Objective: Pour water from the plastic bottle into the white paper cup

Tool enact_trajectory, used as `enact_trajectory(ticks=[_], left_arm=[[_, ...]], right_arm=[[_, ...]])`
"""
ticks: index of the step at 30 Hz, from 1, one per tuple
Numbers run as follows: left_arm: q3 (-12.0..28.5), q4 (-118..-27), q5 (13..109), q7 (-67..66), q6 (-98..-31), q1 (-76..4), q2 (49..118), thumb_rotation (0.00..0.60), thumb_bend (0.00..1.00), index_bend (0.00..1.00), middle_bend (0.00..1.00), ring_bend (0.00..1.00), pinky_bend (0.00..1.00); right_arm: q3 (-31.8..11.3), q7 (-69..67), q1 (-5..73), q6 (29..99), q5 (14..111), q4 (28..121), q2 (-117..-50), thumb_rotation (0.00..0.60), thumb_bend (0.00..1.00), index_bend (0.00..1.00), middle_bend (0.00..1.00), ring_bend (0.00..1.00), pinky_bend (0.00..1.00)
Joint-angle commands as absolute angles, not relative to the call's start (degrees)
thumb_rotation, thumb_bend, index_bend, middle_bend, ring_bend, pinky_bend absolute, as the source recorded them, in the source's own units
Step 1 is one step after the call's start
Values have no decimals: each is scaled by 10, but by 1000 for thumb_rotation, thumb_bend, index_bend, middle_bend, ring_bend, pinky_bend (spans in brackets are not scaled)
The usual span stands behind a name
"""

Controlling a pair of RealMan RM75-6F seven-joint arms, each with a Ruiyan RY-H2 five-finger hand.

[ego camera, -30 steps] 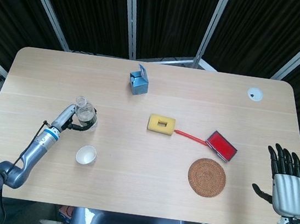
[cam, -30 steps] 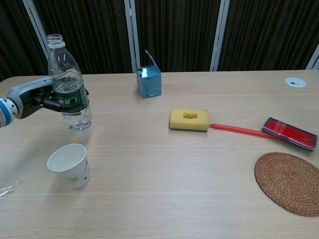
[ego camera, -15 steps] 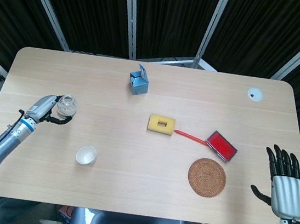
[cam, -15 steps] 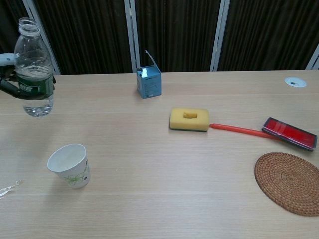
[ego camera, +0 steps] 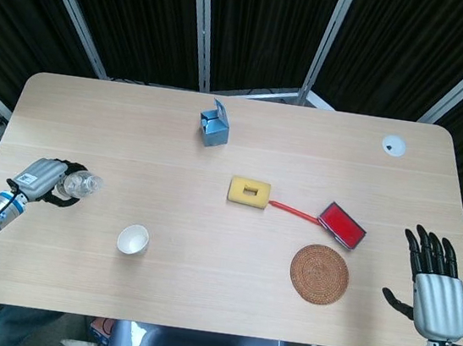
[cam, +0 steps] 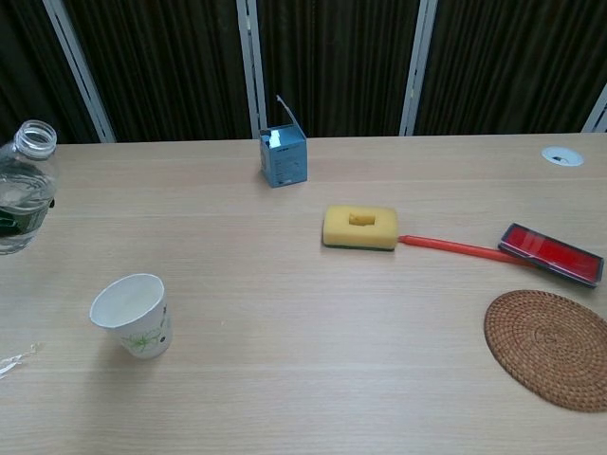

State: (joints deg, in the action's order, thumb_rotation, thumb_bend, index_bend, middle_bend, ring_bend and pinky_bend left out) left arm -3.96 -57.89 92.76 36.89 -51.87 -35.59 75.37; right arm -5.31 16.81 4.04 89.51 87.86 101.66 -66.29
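The clear plastic bottle (ego camera: 81, 184) has no cap and some water in it. My left hand (ego camera: 43, 180) grips it near the table's left edge, tilted with its neck toward the right. In the chest view the bottle shows at the left border, its left side cut off, and the hand is out of that frame. The white paper cup (ego camera: 132, 239) stands upright and apart from the bottle, nearer the front edge; the chest view shows the cup (cam: 133, 315) with a green print. My right hand (ego camera: 433, 285) hangs over the table's right front corner, fingers spread, holding nothing.
A blue open carton (ego camera: 213, 125) stands at the back centre. A yellow sponge (ego camera: 248, 192), a red-handled brush (ego camera: 341, 224) and a round woven coaster (ego camera: 319, 274) lie right of centre. A white disc (ego camera: 393, 145) sits at the far right. A scrap of clear wrapper (cam: 11, 363) lies front left.
My left hand has carried the bottle leftward, away from the cup, toward the table's left edge, and the bottle now leans over. The right hand has barely shifted.
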Motion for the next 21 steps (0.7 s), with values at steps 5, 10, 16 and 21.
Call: enact_trajectory(ticks=[5, 10, 16, 21], left_arm=[[-54, -553, 940, 293, -515, -355, 789, 600, 568, 651, 545, 364, 387], [-55, -555, 944, 255, -509, -364, 801, 600, 572, 656, 549, 369, 392], [-56, -559, 939, 205, -489, -374, 808, 600, 570, 658, 550, 371, 400], [-55, -560, 939, 169, -485, -379, 808, 600, 570, 658, 550, 371, 399]], right_arm=[[-54, 168, 41, 892, 874, 1017, -662, 600, 0, 0, 0, 0, 0], [-56, 167, 41, 893, 871, 1017, -661, 600, 0, 0, 0, 0, 0], [-58, 168, 40, 893, 866, 1016, -660, 600, 0, 0, 0, 0, 0], [-59, 167, 39, 894, 863, 1016, -659, 600, 0, 0, 0, 0, 0]])
